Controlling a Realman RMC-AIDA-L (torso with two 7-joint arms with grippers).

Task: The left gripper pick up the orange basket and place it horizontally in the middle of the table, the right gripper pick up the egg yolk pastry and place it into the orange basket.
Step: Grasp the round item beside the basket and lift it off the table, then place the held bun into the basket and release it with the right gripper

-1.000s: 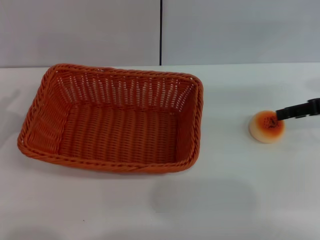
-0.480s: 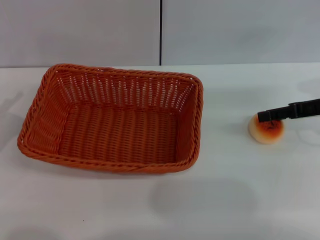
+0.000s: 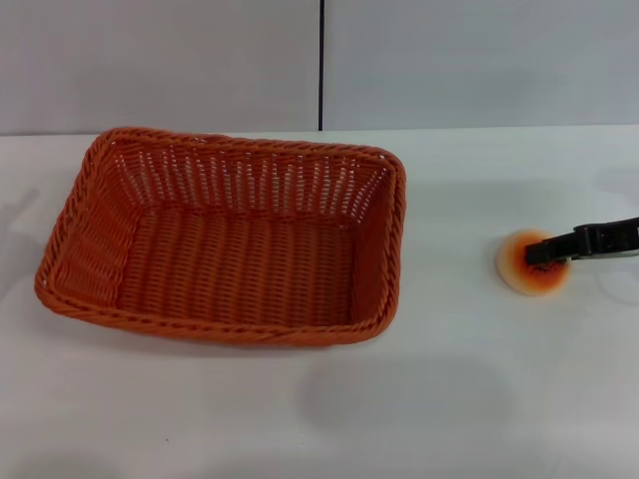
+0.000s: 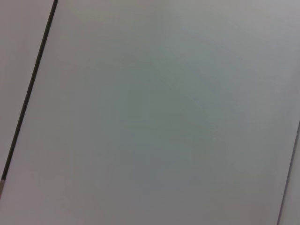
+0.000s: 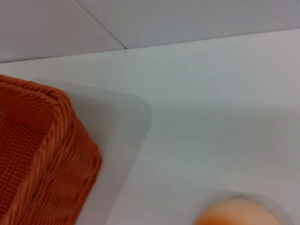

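The orange basket (image 3: 225, 239) lies lengthwise on the white table (image 3: 449, 399), left of centre, with nothing in it. The egg yolk pastry (image 3: 529, 271) sits on the table to the basket's right, well apart from it. My right gripper (image 3: 535, 251) reaches in from the right edge as a slim black shape, its tip over the pastry's top. In the right wrist view a corner of the basket (image 5: 42, 154) shows, and the pastry (image 5: 239, 214) is a blurred orange shape at the picture's edge. The left gripper is out of view; its wrist view shows only grey wall.
A grey wall (image 3: 449, 60) with a dark vertical seam (image 3: 321, 65) stands behind the table. Bare white tabletop lies between the basket and the pastry and along the front.
The right gripper's tip slid left across the pastry's top, then came down lower over it. The pastry sits a touch lower in the head view. The basket has not moved.
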